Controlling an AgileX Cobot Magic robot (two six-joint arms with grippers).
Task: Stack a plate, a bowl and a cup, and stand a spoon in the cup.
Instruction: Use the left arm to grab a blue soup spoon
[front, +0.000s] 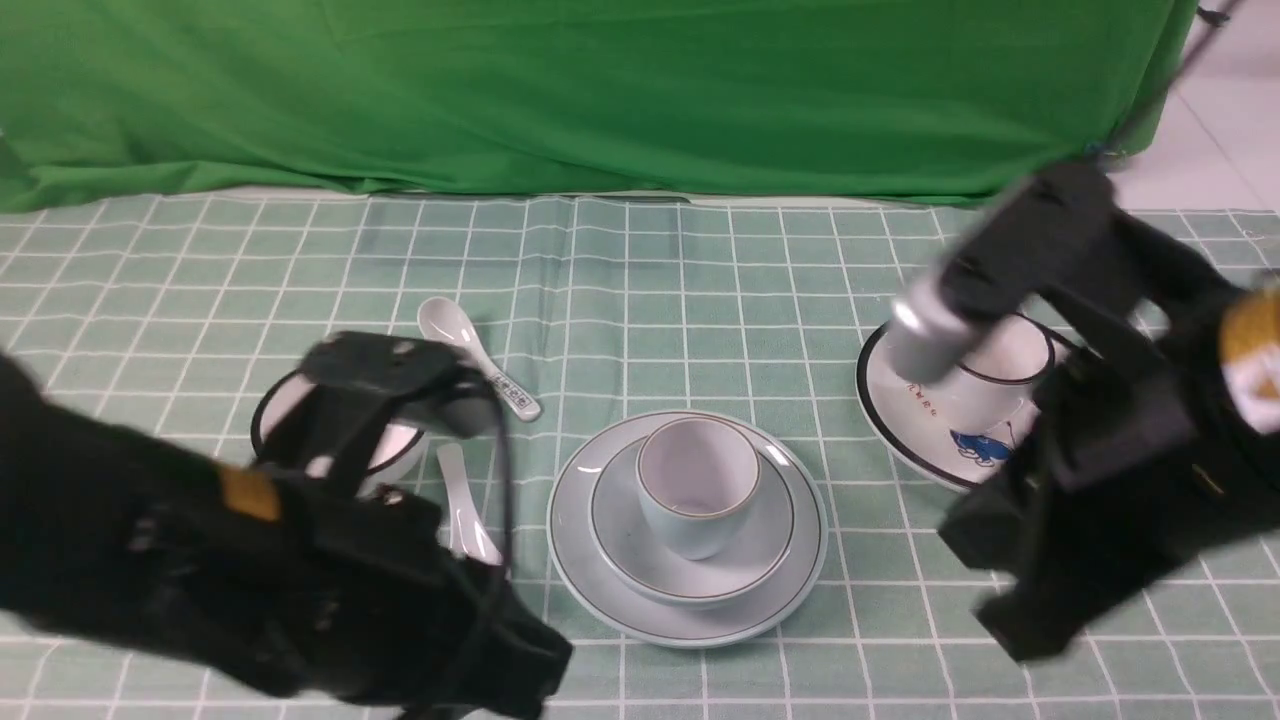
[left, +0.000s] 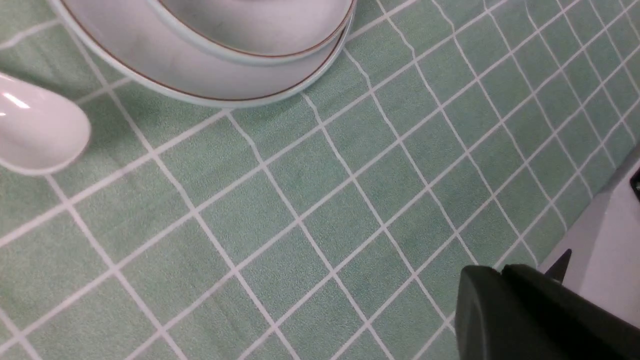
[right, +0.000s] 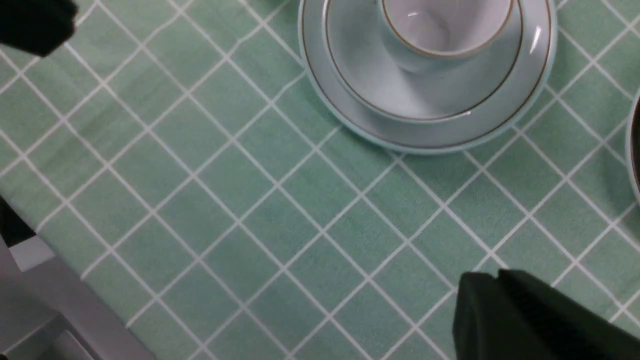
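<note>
Pale blue-grey round ceramic plate (front: 570, 535) toward the table's (front: 700, 300) near edge, about mid-width. Shallow pale blue ceramic bowl (front: 615, 525) stacked on it, small handleless pale blue cup (front: 697, 490) upright inside, empty. Short plain blue-white ceramic spoon (front: 462, 505) flat on the cloth just left of the plate, apart from it, near the left gripper (left: 492, 280), untouched. Left gripper clenched on nothing. Right gripper (right: 492, 287) likewise pressed together, empty, off to the stack's right. Tiny orange marks on the black-rimmed white plate (front: 890, 420) and printed squares on the other spoon (front: 480, 355): unreadable.
</note>
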